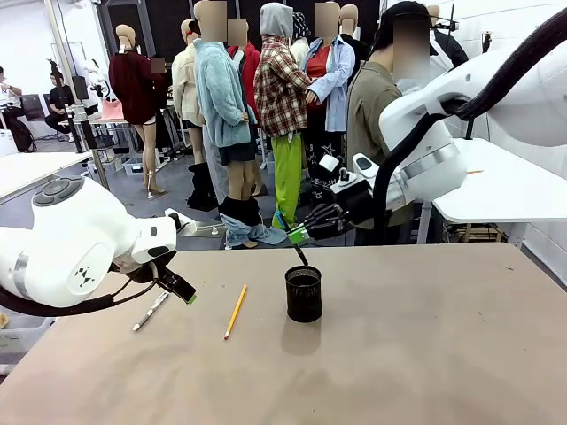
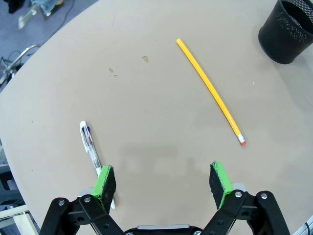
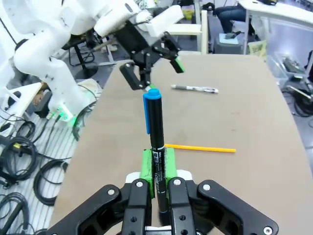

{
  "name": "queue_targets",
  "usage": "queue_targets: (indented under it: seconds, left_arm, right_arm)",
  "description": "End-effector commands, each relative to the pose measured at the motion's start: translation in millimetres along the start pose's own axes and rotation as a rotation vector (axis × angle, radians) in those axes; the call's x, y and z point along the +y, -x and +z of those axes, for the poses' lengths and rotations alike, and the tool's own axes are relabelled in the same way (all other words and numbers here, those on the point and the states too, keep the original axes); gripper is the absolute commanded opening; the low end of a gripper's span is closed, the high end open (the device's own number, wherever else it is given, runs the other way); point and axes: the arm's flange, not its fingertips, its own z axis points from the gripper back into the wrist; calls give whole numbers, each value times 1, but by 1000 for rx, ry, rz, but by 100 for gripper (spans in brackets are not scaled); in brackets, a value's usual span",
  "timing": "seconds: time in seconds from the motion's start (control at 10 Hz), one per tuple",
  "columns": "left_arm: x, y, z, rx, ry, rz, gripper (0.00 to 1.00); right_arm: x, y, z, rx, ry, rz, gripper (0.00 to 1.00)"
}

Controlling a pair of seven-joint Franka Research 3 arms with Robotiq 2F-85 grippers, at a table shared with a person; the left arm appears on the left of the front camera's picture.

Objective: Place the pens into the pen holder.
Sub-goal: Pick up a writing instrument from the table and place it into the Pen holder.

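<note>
The right hand [image 1: 299, 233] pinches a dark, blue-capped pen [image 3: 155, 122] tilted just above the mesh pen holder [image 1: 304, 295]. The next move is probably to centre its tip over the rim, then release. Left of the holder the yellow pencil [image 1: 236, 311] lies on the counter; farther left is the silver pen [image 1: 151, 312], beside the spread left hand [image 2: 164, 178]

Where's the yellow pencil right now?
In the front view the pencil lies flat on the table, left of centre, between the silver pen on its left and the pen holder on its right, touching neither.
</note>
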Motion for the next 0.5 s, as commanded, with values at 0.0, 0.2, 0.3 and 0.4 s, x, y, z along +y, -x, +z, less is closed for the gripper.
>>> queue_targets:
  seconds: [0.0,0.2,0.3,0.4]
  left_arm:
    - [2,1,1,-1,0,4,100]
    - [2,1,1,-1,0,4,100]
    - [2,1,1,-1,0,4,100]
    - [2,1,1,-1,0,4,100]
  right_arm:
    - [-19,14,-5,-7,61,38,0]
    - [-31,27,-10,1,66,48,0]
    - [-39,35,-12,-10,60,17,0]
    - [-43,41,-15,-17,64,1,0]
